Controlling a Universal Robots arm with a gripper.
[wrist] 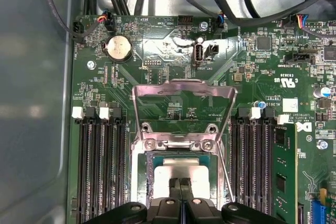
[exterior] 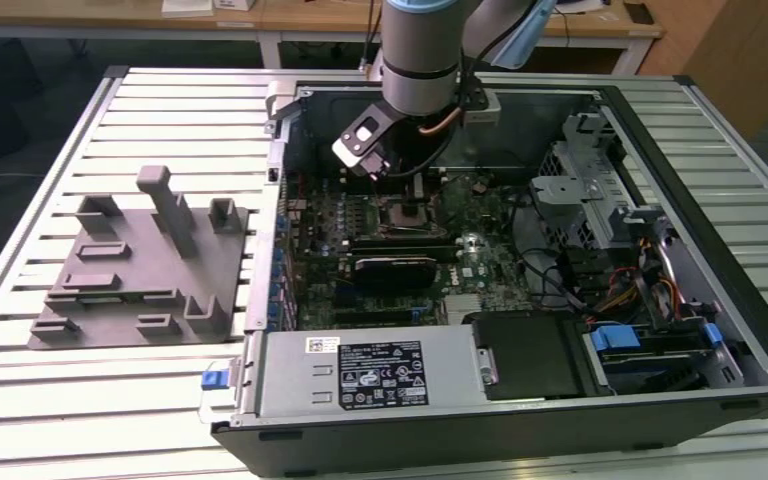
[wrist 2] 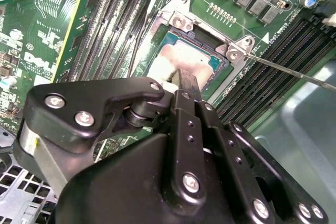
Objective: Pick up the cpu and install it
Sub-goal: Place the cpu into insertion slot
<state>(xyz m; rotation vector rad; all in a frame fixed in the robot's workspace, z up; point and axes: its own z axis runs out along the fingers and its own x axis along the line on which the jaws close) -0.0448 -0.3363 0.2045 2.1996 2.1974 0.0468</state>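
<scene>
Slatted metal table (exterior: 91,400), open computer case (exterior: 491,450) on it. Cpu (wrist: 168,174) lay in socket (wrist: 181,142), load plate (wrist: 181,90) raised. Gripper (wrist: 181,182) jaws closed together, nothing between them, tips at cpu's top. Seating probably wanted light, square pressure, since tilt risked bent pins.

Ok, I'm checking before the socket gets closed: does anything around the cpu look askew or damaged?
Nothing stands out. The cpu appears to lie flat and square in its socket, under the tips of the shut hand. The load plate stands flipped open and the thin lever is swung free, as fits an unfinished install.
</scene>
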